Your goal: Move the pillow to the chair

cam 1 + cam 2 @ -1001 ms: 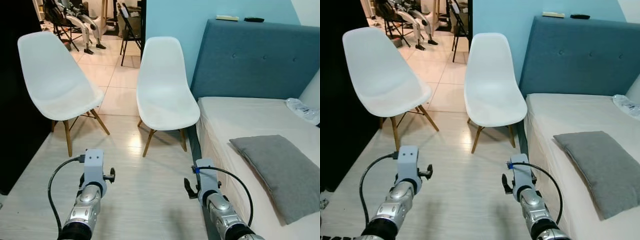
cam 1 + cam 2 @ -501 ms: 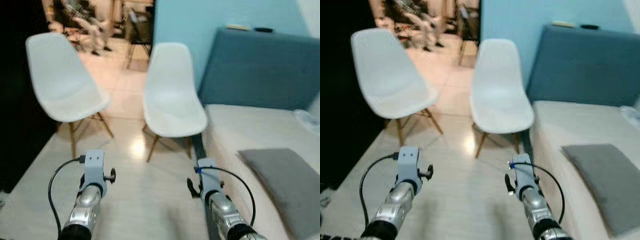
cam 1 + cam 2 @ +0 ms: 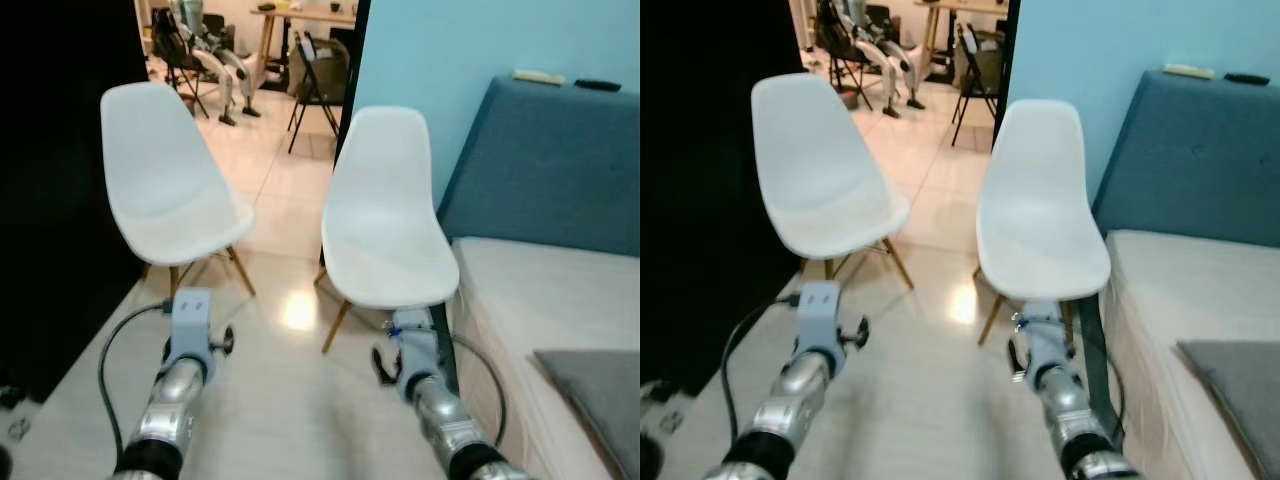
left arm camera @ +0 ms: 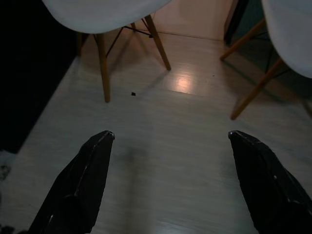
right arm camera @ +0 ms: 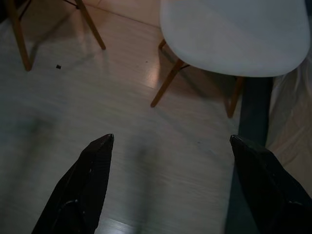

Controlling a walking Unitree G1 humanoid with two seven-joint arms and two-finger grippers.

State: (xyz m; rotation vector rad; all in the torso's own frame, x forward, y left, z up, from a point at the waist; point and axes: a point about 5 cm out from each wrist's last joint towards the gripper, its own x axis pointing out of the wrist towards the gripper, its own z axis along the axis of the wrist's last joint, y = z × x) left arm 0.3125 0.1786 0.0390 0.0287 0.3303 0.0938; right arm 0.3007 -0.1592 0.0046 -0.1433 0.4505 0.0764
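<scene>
White chairs (image 3: 385,215), grey pillow (image 3: 600,390)

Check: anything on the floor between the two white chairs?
Bare pale floor between the left chair and right chair in the left eye view; just a light reflection.

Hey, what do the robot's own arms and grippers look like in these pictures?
Both arms are shiny silver, jointed tubes with dark bands near the bottom edge. Each carries a pale grey box-shaped wrist module with a small black knob. A black cable loops from the left arm and another from the right arm. The left gripper and right gripper have long, tapering black jaws.
</scene>
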